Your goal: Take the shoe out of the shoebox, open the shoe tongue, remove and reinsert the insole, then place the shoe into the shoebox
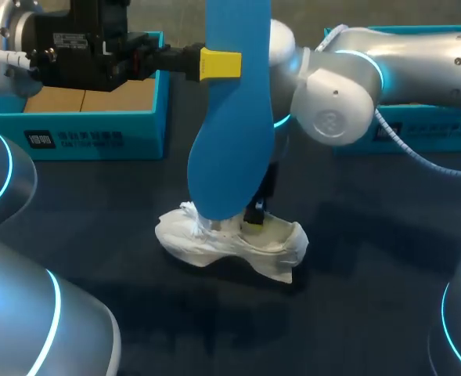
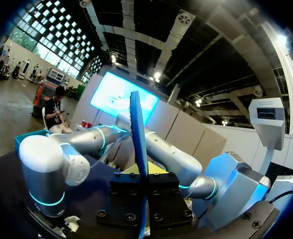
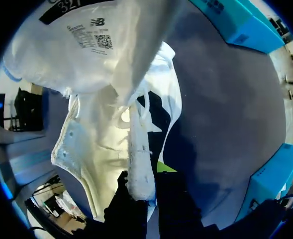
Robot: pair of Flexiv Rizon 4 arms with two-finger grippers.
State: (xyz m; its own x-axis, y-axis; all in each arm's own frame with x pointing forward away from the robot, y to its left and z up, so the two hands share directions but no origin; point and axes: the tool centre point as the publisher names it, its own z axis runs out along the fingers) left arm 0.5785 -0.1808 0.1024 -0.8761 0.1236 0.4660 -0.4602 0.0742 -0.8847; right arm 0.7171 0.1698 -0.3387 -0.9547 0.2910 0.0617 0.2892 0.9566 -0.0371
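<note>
A white shoe [image 1: 230, 244] lies on the dark table [image 1: 355, 258] near the middle. High above it is a blue insole [image 1: 232, 133], clear of the shoe's opening. My left gripper [image 1: 218, 64] is shut on the insole's upper part. In the left wrist view the insole [image 2: 138, 134] shows edge-on between that gripper's [image 2: 144, 186] fingers. My right gripper [image 1: 257, 210] reaches down to the shoe. In the right wrist view that gripper [image 3: 139, 191] is shut on a white strip of the shoe's [image 3: 96, 139] upper; whether the strip is the tongue I cannot tell.
An open blue shoebox [image 1: 97, 125] stands at the back left, under my left arm. A second blue box [image 1: 426, 137] stands at the back right behind my right arm. Both boxes [image 3: 245, 25] show beyond the shoe in the right wrist view.
</note>
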